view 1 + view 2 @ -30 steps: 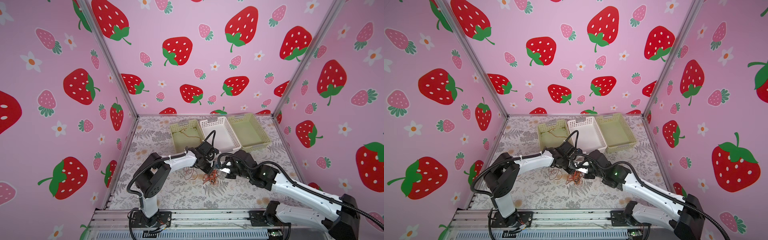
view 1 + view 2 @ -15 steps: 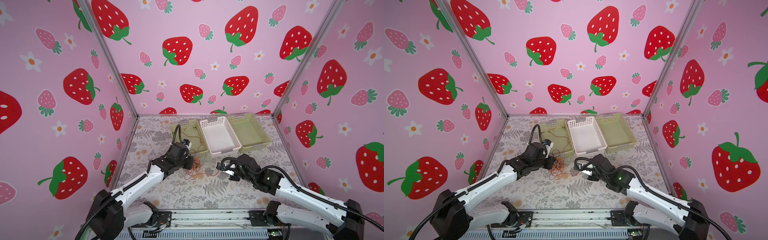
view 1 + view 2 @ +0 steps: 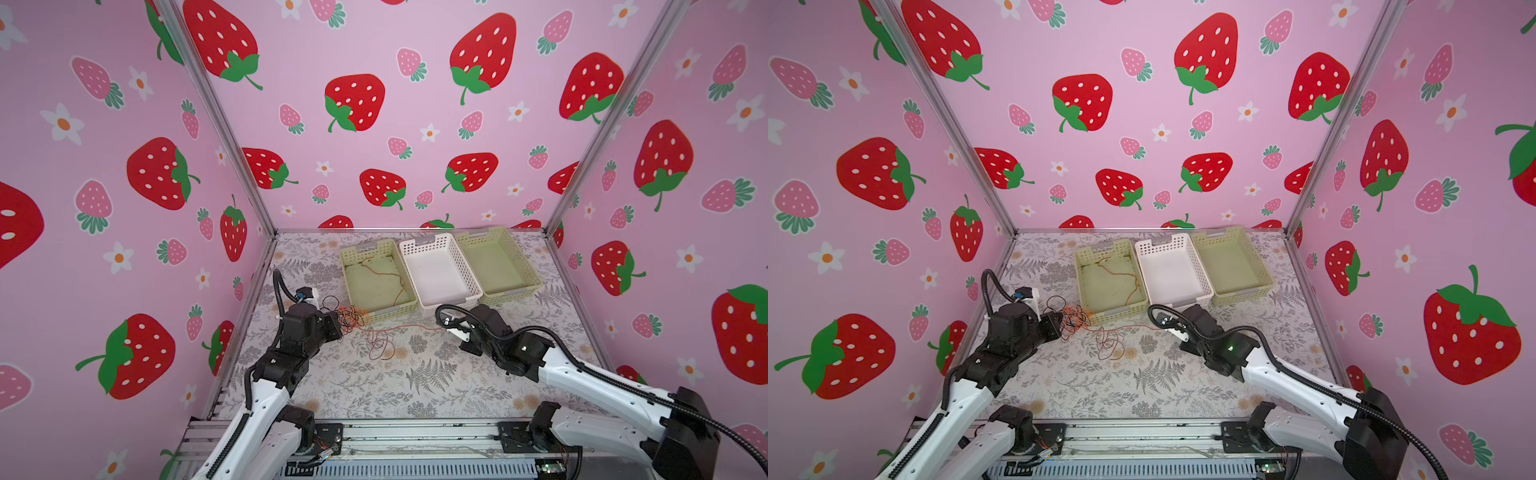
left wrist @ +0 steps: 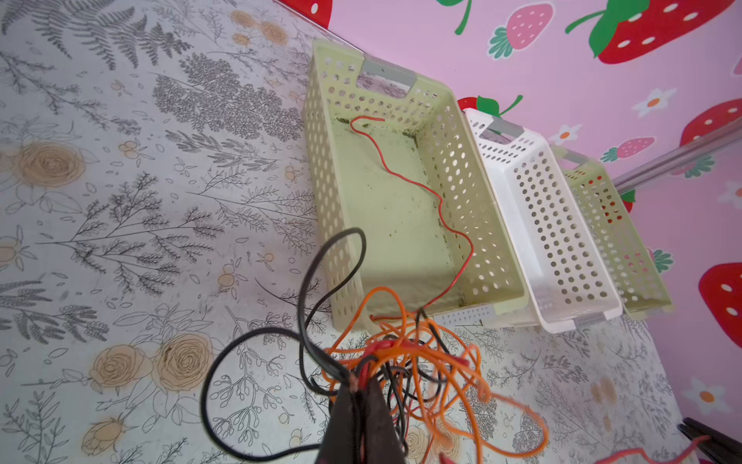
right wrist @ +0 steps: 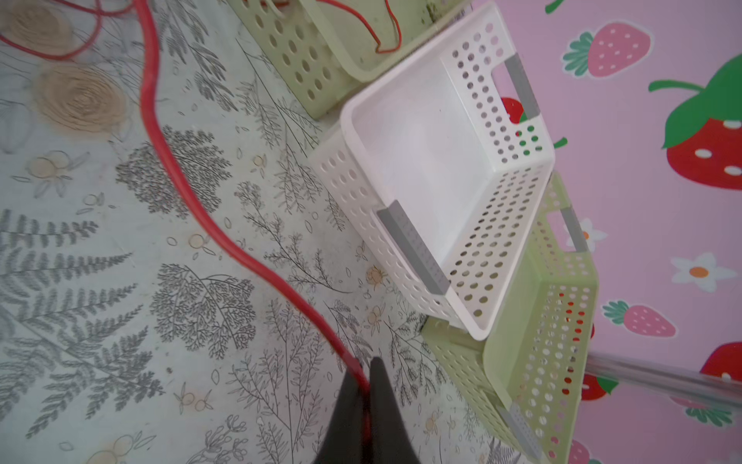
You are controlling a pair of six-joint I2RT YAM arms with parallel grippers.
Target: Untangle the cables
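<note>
My left pincer (image 4: 356,386) is clenched on the knot of three cables (image 4: 405,357), with orange and black loops bunched at its tips. My right pincer (image 5: 366,373) grips the red cable (image 5: 172,172) running from that knot. Just ahead stand three baskets: a green basket (image 4: 333,201) the red cable trails into, a white basket (image 5: 349,176) and a second green basket (image 5: 556,345).

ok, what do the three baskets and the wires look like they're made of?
The left green basket, white basket and right green basket: probably moulded plastic with a satin finish, going by the uniform colour, rounded rims and regular round holes. The wires, orange, black and the red wire: smooth, slightly glossy, plastic-looking insulation, limp enough to lie in loose loops. The core is not visible.
</note>
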